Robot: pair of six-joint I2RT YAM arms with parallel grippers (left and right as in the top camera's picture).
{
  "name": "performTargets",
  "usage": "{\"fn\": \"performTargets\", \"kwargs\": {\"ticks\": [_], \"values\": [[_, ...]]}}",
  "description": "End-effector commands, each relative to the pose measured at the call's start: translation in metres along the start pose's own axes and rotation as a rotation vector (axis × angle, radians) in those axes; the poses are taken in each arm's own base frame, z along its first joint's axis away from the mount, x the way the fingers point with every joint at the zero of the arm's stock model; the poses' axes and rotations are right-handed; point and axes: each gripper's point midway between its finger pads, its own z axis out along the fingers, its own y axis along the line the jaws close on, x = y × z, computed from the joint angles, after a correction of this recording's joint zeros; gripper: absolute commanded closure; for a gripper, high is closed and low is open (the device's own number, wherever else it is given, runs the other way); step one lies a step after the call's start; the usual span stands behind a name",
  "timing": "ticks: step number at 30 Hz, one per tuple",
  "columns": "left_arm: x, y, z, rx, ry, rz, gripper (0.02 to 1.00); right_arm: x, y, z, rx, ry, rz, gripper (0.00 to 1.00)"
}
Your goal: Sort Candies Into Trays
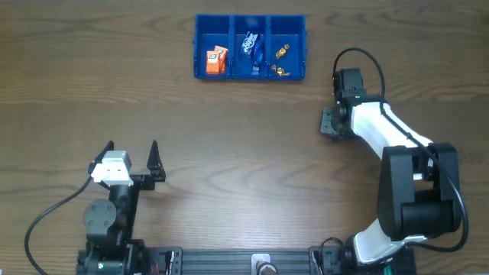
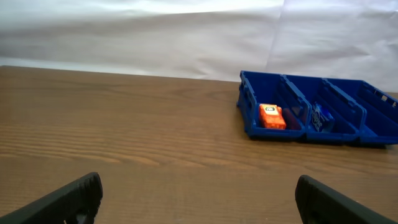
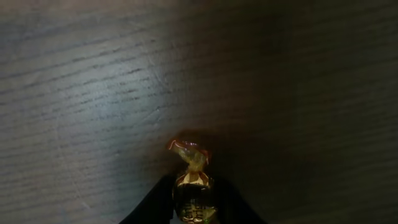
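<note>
1. Candy in a gold twist wrapper sits pinched between the fingers of the right gripper. The jaws are closed on its body and the twisted end pokes out ahead of them. Gripped across the middle like that, it should carry without slipping. Whether it is lifted or touching the wood, I cannot tell.
2. The right gripper points down at the table, off to the right of the blue tray and nearer the arm bases than it. By my reading the candy is the one piece not yet sorted.
3. The tray is split into three compartments side by side, which is the sorting scheme. Orange candies lie in the left one, blue-wrapped candies in the middle one and gold-wrapped candies in the right one. The held piece matches the gold ones, so the right compartment looks like where it belongs.
4. The left gripper is near its own base, well apart from the tray. Its jaws are spread wide with nothing between them. It appears parked out of the way, facing the tray across bare wood.
5. The surface is a wood-grain table, brown with long streaks running across. Its flat top would make a dropped candy easy to find.
6. Behind the table's far edge, the left wrist view shows a plain white backdrop that looks like hung sheeting with a seam.
</note>
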Motion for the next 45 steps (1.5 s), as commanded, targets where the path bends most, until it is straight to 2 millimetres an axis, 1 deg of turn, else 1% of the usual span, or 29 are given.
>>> {"fn": "performTargets", "kwargs": {"ticks": [1, 4, 7, 9, 10, 11, 12, 15, 18, 19, 21, 22, 24, 25, 26, 27, 28, 29, 31, 32, 36, 39, 41, 43, 44, 45], "values": [[0.016, 0.001, 0.001, 0.002, 0.05, 0.003, 0.023, 0.002, 0.002, 0.004, -0.018, 0.008, 0.009, 0.82], [0.016, 0.001, 0.001, 0.002, 0.05, 0.003, 0.023, 0.003, 0.005, 0.003, -0.025, 0.009, 0.003, 0.829], [0.016, 0.001, 0.001, 0.002, 0.05, 0.003, 0.02, 0.001, 0.019, -0.002, -0.077, -0.003, -0.012, 0.838], [0.016, 0.001, 0.001, 0.002, 0.05, 0.003, 0.023, -0.006, 0.037, -0.016, -0.129, -0.051, -0.043, 0.842], [0.016, 0.001, 0.001, 0.002, 0.05, 0.003, 0.02, -0.012, 0.047, -0.026, -0.154, -0.089, -0.065, 0.842], [0.016, 0.001, 0.001, 0.002, 0.05, 0.003, 0.02, -0.021, 0.059, -0.041, -0.18, -0.147, -0.089, 0.84], [0.016, 0.001, 0.001, 0.002, 0.05, 0.003, 0.02, -0.027, 0.067, -0.052, -0.195, -0.183, -0.104, 0.84], [0.016, 0.001, 0.001, 0.002, 0.05, 0.003, 0.02, -0.055, 0.094, -0.096, -0.249, -0.301, -0.151, 0.838], [0.016, 0.001, 0.001, 0.002, 0.05, 0.003, 0.02, -0.089, 0.113, -0.142, -0.276, -0.388, -0.169, 0.838], [0.016, 0.001, 0.001, 0.002, 0.05, 0.003, 0.023, -0.103, 0.117, -0.159, -0.269, -0.427, -0.168, 0.838], [0.016, 0.001, 0.001, 0.002, 0.05, 0.003, 0.02, -0.129, 0.12, -0.182, -0.258, -0.487, -0.154, 0.838], [0.016, 0.001, 0.001, 0.002, 0.05, 0.003, 0.023, -0.142, 0.122, -0.19, -0.251, -0.516, -0.146, 0.833], [0.016, 0.001, 0.001, 0.002, 0.05, 0.003, 0.02, -0.167, 0.125, -0.199, -0.232, -0.562, -0.131, 0.825], [0.016, 0.001, 0.001, 0.002, 0.05, 0.003, 0.02, -0.18, 0.129, -0.198, -0.221, -0.574, -0.126, 0.82], [0.016, 0.001, 0.001, 0.002, 0.05, 0.003, 0.02, -0.186, 0.131, -0.195, -0.215, -0.576, -0.129, 0.818], [0.016, 0.001, 0.001, 0.002, 0.05, 0.003, 0.02, -0.193, 0.136, -0.187, -0.208, -0.57, -0.145, 0.814], [0.016, 0.001, 0.001, 0.002, 0.05, 0.003, 0.02, -0.196, 0.138, -0.181, -0.206, -0.564, -0.145, 0.814], [0.016, 0.001, 0.001, 0.002, 0.05, 0.003, 0.02, -0.199, 0.142, -0.171, -0.202, -0.55, -0.146, 0.814], [0.016, 0.001, 0.001, 0.002, 0.05, 0.003, 0.02, -0.203, 0.147, -0.152, -0.197, -0.524, -0.139, 0.814], [0.016, 0.001, 0.001, 0.002, 0.05, 0.003, 0.02, -0.204, 0.15, -0.133, -0.195, -0.504, -0.128, 0.814], [0.016, 0.001, 0.001, 0.002, 0.05, 0.003, 0.02, -0.204, 0.155, -0.11, -0.192, -0.479, -0.125, 0.796], [0.016, 0.001, 0.001, 0.002, 0.05, 0.003, 0.02, -0.203, 0.156, -0.1, -0.187, -0.465, -0.128, 0.785], [0.016, 0.001, 0.001, 0.002, 0.05, 0.003, 0.023, -0.204, 0.157, -0.098, -0.187, -0.466, -0.128, 0.748], [0.016, 0.001, 0.001, 0.002, 0.05, 0.003, 0.02, -0.205, 0.157, -0.099, -0.189, -0.474, -0.132, 0.654], [0.016, 0.001, 0.001, 0.002, 0.05, 0.003, 0.023, -0.206, 0.158, -0.1, -0.19, -0.479, -0.135, 0.546], [0.016, 0.001, 0.001, 0.002, 0.05, 0.003, 0.023, -0.207, 0.157, -0.1, -0.19, -0.481, -0.133, 0.461]]}}
